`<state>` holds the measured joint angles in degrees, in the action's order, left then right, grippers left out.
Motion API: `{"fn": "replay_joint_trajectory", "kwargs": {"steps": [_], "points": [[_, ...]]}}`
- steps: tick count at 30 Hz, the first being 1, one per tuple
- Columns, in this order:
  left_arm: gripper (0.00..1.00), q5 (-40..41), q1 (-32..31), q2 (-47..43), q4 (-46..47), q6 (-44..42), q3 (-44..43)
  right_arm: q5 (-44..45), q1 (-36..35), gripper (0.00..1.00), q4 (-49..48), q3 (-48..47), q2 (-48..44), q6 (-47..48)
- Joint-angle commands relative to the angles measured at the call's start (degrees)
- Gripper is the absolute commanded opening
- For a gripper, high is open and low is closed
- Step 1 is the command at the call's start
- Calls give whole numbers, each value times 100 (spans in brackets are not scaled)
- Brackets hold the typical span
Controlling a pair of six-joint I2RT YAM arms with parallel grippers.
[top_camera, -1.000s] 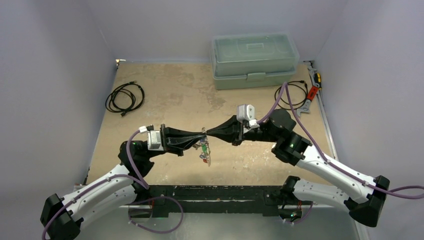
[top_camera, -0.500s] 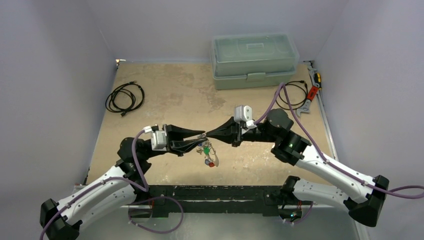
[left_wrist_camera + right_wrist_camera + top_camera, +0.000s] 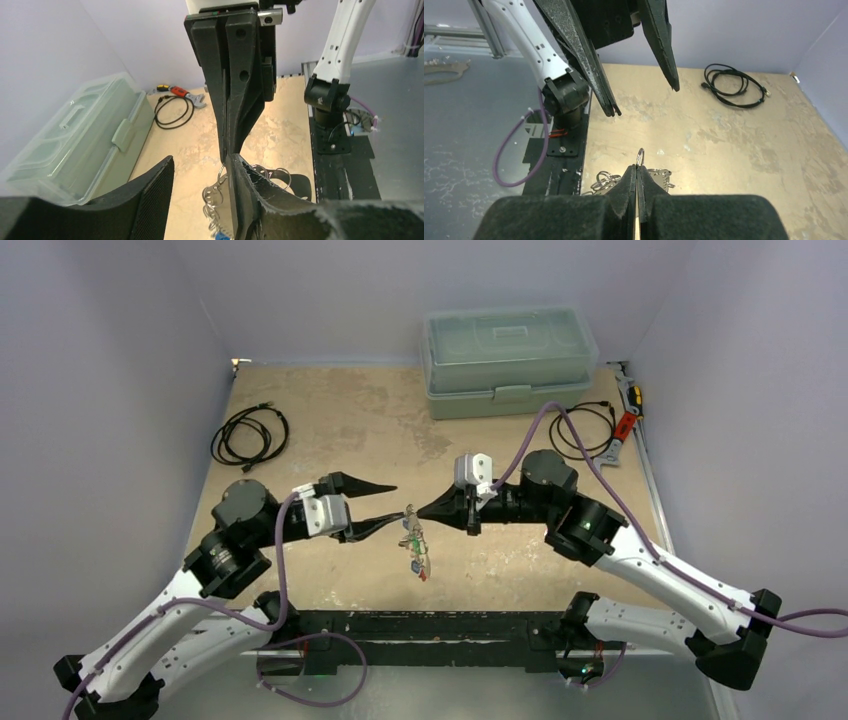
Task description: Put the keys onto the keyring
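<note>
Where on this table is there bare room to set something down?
Widest patch: between the left cable coil and the plastic box. A smaller one: between the right arm and the near edge. Crowded: the centre, where the left arm meets it at the keys, and the corner with the right cable coil and wrench.

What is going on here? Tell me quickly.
Two robot arms are working on a bunch of keys above the middle of the table. The right gripper is shut on the keyring, and the keys dangle beneath it. The left gripper faces it with its jaws open, holding nothing, one finger close beside the ring.
</note>
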<state>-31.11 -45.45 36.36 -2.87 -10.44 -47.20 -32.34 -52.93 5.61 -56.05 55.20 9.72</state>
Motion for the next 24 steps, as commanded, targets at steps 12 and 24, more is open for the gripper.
{"fn": "replay_joint_trajectory", "kwargs": {"steps": [12, 24], "points": [[34, -426, -17, 1079, -1661, -1105, -903, 219, -25, 0, 778, -698, 20, 697], [28, -596, -25, 1233, -1532, -1089, -897, 138, -25, 0, 944, -679, 8, 760]]}}
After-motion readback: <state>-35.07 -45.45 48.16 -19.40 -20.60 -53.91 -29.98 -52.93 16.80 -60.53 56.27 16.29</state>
